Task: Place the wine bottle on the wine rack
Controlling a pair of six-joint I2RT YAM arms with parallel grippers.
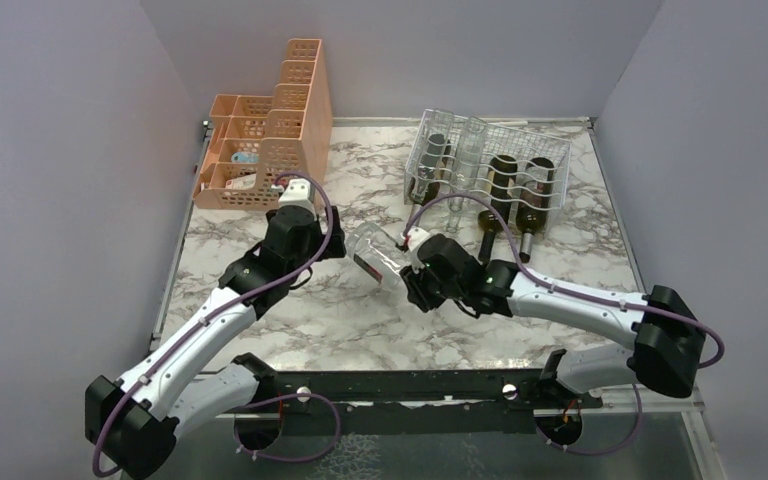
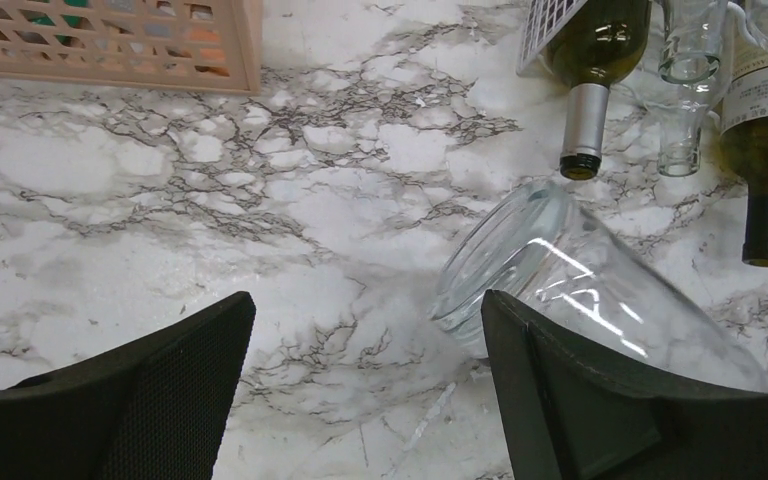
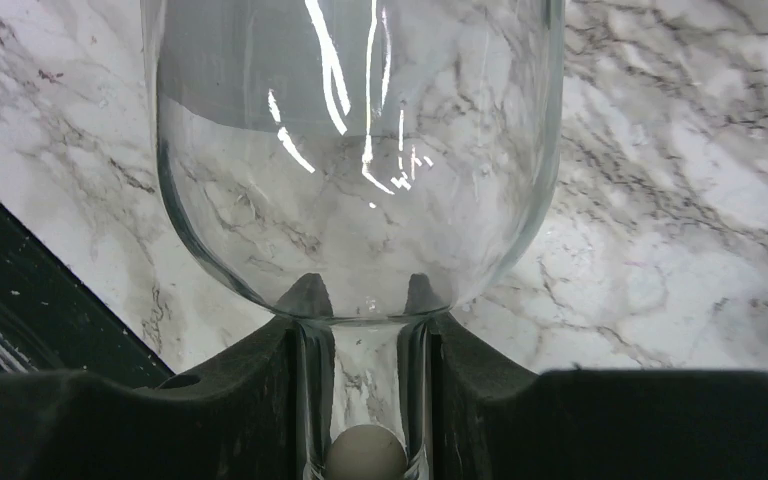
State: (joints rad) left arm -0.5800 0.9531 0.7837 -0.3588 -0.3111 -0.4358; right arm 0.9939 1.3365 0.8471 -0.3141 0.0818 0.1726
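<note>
A clear, empty wine bottle [image 1: 375,258] lies tilted at mid-table, its base pointing left. My right gripper [image 1: 415,268] is shut on its neck; in the right wrist view the fingers [image 3: 260,390] clamp the neck on both sides, below the bottle's shoulder [image 3: 360,150]. My left gripper [image 1: 336,245] is open just left of the base. In the left wrist view the bottle's base [image 2: 505,260] sits beside the right finger [image 2: 580,400], and nothing is between the fingers. The wire wine rack [image 1: 488,165] stands at the back right.
The rack holds several bottles, among them two dark ones [image 1: 503,180] whose necks [image 2: 585,130] stick out toward me. A peach perforated organizer [image 1: 265,140] stands at the back left. Grey walls close in the marble table [image 1: 290,320] on three sides.
</note>
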